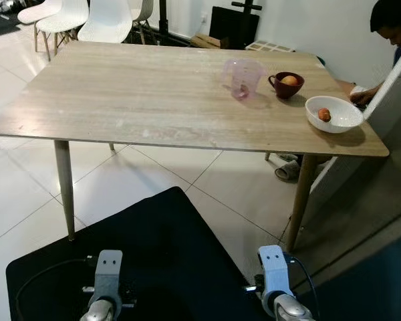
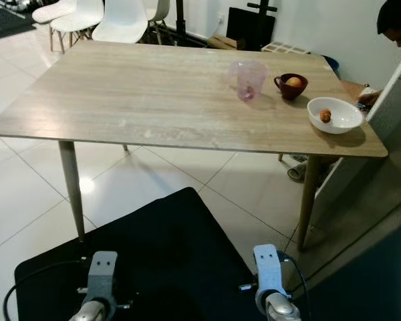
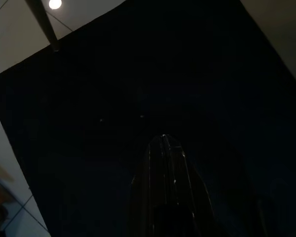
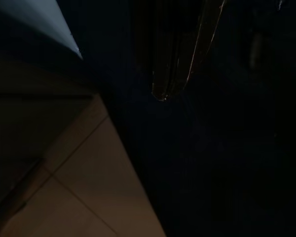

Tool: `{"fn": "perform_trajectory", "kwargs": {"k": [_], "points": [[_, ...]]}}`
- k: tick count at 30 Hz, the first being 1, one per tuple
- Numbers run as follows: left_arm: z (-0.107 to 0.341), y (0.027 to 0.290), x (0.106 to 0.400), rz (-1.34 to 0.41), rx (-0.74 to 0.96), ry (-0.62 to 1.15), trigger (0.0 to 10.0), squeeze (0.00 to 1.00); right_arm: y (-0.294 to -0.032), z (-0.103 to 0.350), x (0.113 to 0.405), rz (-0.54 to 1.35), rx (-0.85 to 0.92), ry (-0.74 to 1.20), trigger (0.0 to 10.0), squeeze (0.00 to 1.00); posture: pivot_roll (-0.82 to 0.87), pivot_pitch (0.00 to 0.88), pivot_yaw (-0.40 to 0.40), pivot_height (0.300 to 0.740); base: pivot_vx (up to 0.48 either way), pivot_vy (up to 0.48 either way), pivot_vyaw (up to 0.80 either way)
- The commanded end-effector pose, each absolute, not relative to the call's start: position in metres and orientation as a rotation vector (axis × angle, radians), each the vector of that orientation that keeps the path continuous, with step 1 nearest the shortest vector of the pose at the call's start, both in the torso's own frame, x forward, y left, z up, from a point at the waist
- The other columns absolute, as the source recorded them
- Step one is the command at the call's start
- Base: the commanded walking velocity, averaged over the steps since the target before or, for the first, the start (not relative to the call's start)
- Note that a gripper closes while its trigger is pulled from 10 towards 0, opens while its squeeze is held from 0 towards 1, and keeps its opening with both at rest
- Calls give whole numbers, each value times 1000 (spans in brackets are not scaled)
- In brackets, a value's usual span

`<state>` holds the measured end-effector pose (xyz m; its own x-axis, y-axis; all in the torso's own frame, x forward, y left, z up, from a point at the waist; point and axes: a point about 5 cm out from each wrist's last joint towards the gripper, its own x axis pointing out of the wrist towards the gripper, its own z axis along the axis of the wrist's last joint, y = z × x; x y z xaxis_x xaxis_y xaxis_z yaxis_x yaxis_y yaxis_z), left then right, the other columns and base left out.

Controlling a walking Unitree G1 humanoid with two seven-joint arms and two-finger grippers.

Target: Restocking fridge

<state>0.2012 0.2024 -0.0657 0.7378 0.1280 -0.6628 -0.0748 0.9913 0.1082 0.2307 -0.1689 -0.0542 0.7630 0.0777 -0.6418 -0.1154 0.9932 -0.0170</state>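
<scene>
The worktop (image 1: pixel 140 93) is pale wood with a fine streaked grain, on light wooden legs. On it stand a clear pink-tinted jug (image 1: pixel 242 78), a dark red cup (image 1: pixel 285 85) holding an orange-yellow fruit (image 1: pixel 290 80), and a white bowl (image 1: pixel 334 115) with a small orange-red fruit (image 1: pixel 324 114). The floor (image 1: pixel 27 194) is glossy white tile with grey joints, the mat (image 1: pixel 154 254) black. The chairs (image 1: pixel 107 20) are white. The arms (image 1: pixel 274 277) are silver-grey.

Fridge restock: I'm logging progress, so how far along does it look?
Nothing looks done yet. The fruit in the white bowl, the one in the dark red cup and the clear pink jug all sit on the wooden table. Nothing is in hand: both arms hang low, the left claw and right claw shut. Everything remains to carry.
</scene>
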Motion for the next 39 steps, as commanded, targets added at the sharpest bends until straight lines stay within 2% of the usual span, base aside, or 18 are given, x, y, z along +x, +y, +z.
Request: {"fn": "perform_trajectory", "kwargs": {"k": [1,27,39], "points": [[-68,198,199,96,72,745,10000,0,-172,-60,221,95,-51,719,10000,0,-68,70,-30,707,371,0,0],[-69,195,197,78,67,737,10000,0,-171,-62,218,90,-46,727,10000,0,-66,71,-26,707,27,0,0],[-69,195,197,71,59,736,10000,0,-171,-61,219,92,-48,727,10000,0,-67,73,-28,707,372,0,0]]}}
